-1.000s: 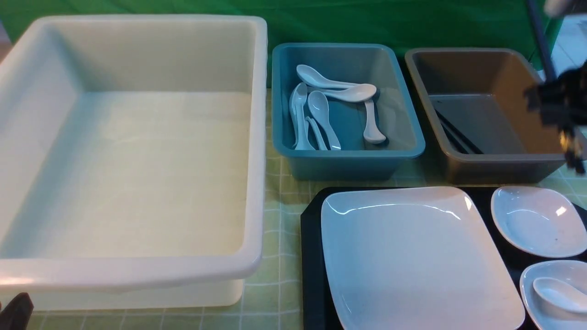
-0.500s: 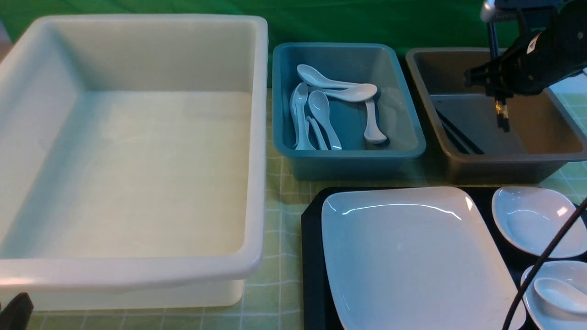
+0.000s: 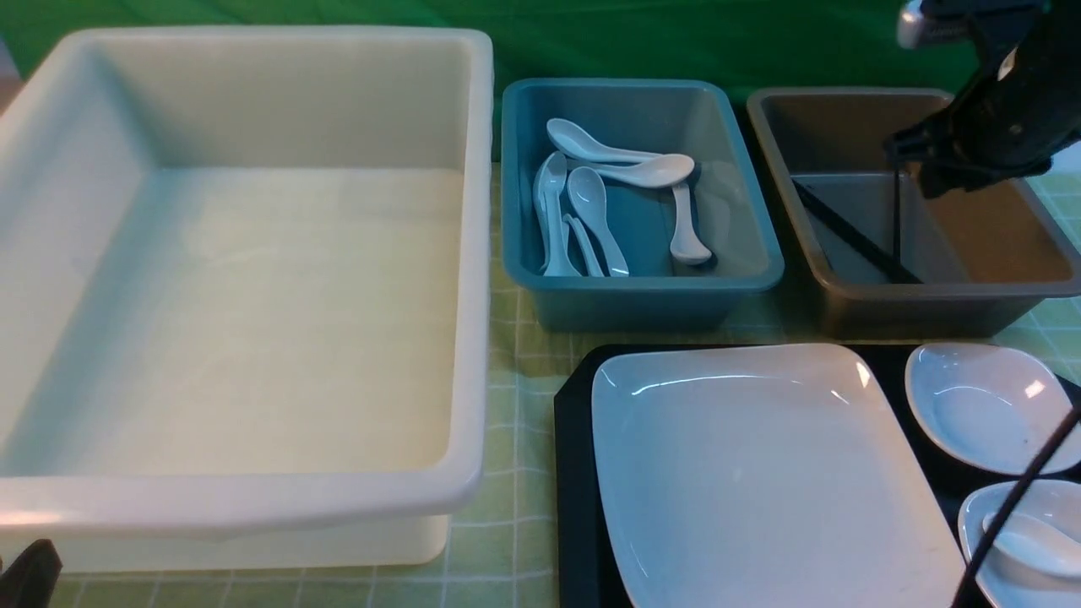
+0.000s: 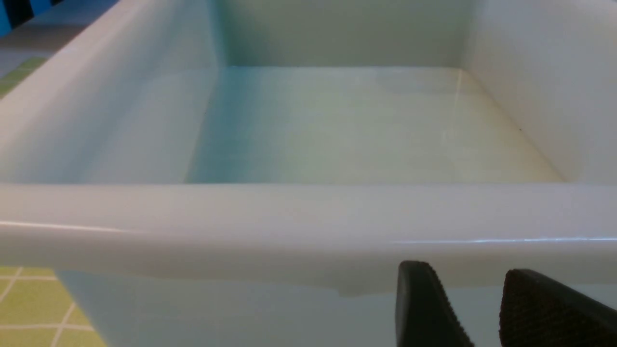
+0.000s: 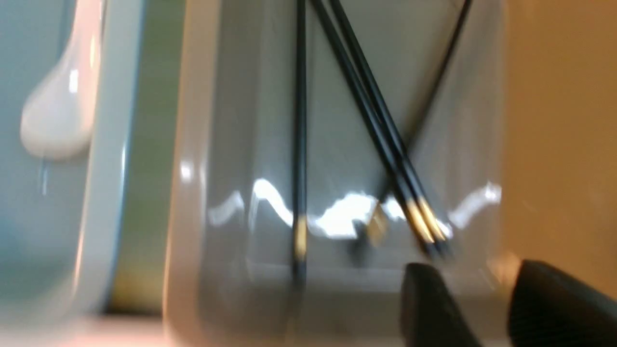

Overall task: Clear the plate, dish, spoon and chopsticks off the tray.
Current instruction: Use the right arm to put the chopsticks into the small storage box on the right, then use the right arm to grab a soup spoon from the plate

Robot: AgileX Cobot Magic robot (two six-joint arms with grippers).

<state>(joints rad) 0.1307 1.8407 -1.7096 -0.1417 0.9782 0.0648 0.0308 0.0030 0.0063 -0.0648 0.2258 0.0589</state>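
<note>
The white square plate (image 3: 760, 473) lies on the black tray (image 3: 574, 473). Beside it are a small white dish (image 3: 988, 405) and a second dish (image 3: 1056, 502) holding the spoon (image 3: 1034, 540). My right gripper (image 3: 937, 173) hovers over the brown bin (image 3: 929, 291), open and empty (image 5: 475, 267). Black chopsticks (image 3: 853, 241) lie crossed inside that bin (image 5: 381, 130), and one stick (image 3: 895, 211) lies along the bin's floor under the gripper. My left gripper (image 4: 467, 270) is open and empty, low in front of the white bin's near wall (image 4: 289, 217).
The big white bin (image 3: 473, 253) fills the left side. A blue bin (image 3: 642, 291) between it and the brown one holds several white spoons (image 3: 591, 203). A black cable (image 3: 1013, 498) crosses the lower right over the second dish.
The right gripper swung in over the brown bin with chopsticks hanging from it, then opened; the sticks dropped into the bin. The left arm stayed still.
</note>
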